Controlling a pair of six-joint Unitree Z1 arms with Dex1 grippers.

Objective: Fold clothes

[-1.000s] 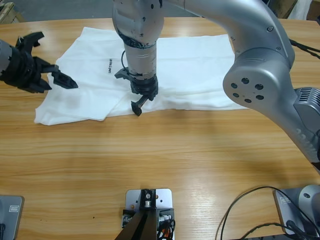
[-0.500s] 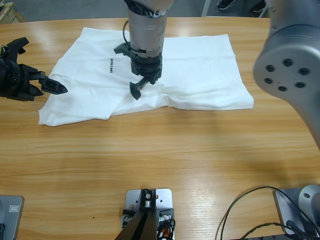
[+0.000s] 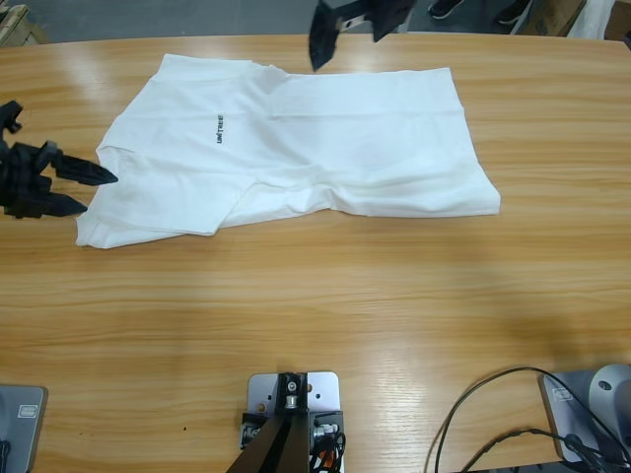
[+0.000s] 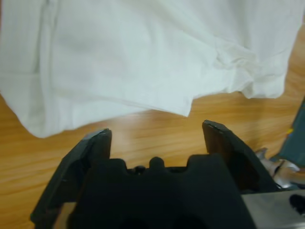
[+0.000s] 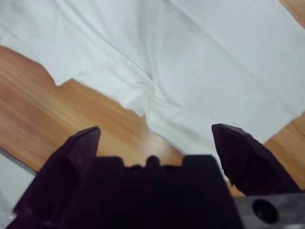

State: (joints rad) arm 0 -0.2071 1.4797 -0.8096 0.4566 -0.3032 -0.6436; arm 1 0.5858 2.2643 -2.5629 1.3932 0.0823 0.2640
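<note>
The clothes are one white T-shirt [image 3: 325,148] lying flat across the far half of the table, with small dark chest lettering [image 3: 220,129] and one side folded in over its body. My left gripper [image 3: 99,193] hovers open just off the shirt's left corner; in the left wrist view the left gripper [image 4: 157,136] holds nothing, with the T-shirt [image 4: 143,52] ahead of it. My right gripper [image 3: 345,44] hangs high over the shirt's far edge, open and holding nothing. In the right wrist view the right gripper [image 5: 159,138] looks down on the T-shirt [image 5: 190,62].
The wooden table [image 3: 325,315] shows bare wood in front of the shirt. Black cables [image 3: 493,414] loop at the front right corner. The table's far edge [image 3: 118,41] runs just behind the shirt.
The right arm has lifted off the middle of the shirt and pulled back towards the far edge. The left gripper has drawn away to the left, off the shirt's corner.
</note>
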